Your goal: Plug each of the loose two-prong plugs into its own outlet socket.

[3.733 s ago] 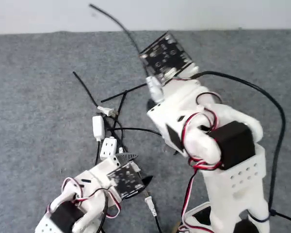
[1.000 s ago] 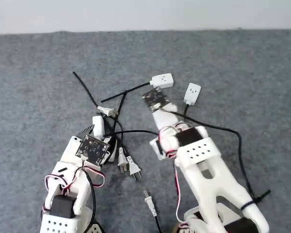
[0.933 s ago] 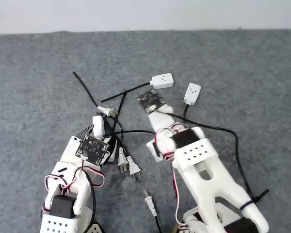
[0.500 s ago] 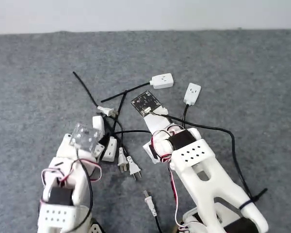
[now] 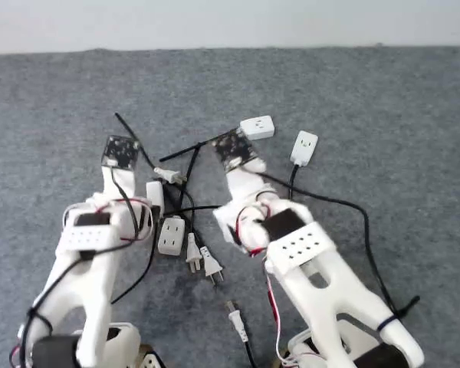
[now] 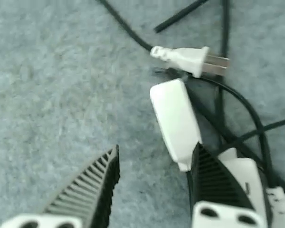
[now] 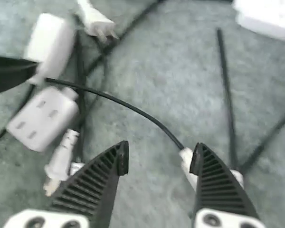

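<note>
The left claw [image 6: 152,175] hangs partly open and empty just above the grey felt worktop [image 5: 383,100]. One side sits right beside an oblong white adapter block [image 6: 175,121], and a white two-prong plug [image 6: 187,57] lies just beyond that block. The right claw [image 7: 156,161] is only partly open and holds nothing. A small white cord end [image 7: 186,164], probably a plug, lies against one of its sides, and a white multi-slot socket block [image 7: 42,118] is near. The main hazard is the tangle of black cords [image 7: 133,114] that crosses between both claws. A claw that closes a little off target would likely pinch cord rather than plug body, and lifting would then drag the neighbouring plugs and sockets out of place. The two arms also work close together over the same cluster, so a sideways sweep by either could knock the other. The two square white outlet sockets [image 5: 257,126] lie a little farther out, apart from each other. A pair of loose plugs [image 5: 201,258] and a lone plug [image 5: 235,316] lie nearer the arm bases. Bare worktop opens to both sides and toward the far edge, where it meets a pale wall [image 5: 230,23], which leaves room to pull a plug free of the tangle.
</note>
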Tool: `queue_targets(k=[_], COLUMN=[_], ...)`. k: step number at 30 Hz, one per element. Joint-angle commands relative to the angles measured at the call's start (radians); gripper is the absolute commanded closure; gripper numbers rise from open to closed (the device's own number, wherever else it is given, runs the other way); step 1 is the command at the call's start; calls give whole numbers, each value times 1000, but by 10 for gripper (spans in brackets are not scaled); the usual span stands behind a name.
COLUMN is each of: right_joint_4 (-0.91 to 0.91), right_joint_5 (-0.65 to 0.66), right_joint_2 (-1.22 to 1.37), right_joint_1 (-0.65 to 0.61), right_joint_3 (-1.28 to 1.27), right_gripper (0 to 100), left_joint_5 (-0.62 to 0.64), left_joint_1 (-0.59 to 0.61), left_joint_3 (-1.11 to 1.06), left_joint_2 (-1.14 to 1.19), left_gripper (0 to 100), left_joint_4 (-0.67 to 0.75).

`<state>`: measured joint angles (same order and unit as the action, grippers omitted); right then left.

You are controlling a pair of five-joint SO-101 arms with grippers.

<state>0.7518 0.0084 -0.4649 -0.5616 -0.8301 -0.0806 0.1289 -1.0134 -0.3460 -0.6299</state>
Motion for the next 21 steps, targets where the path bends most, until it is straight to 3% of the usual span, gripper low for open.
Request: queue_targets(k=[1,9,21], right_joint_4=[-174,-302,-239], right_joint_5=[-20,-23,-17], right_joint_2=[-2,133,412], right_joint_1=[-76,-125,-127], right_joint_3=[-71,-80,100], right_gripper=[794,794,791], left_joint_5=[29,28,74], left_joint_1=[35,40,84], left_joint_3=[101,108,101], left_joint_2=[57,61,63], left_gripper=[757,757,758], left_joint_4=[-35,-29,38])
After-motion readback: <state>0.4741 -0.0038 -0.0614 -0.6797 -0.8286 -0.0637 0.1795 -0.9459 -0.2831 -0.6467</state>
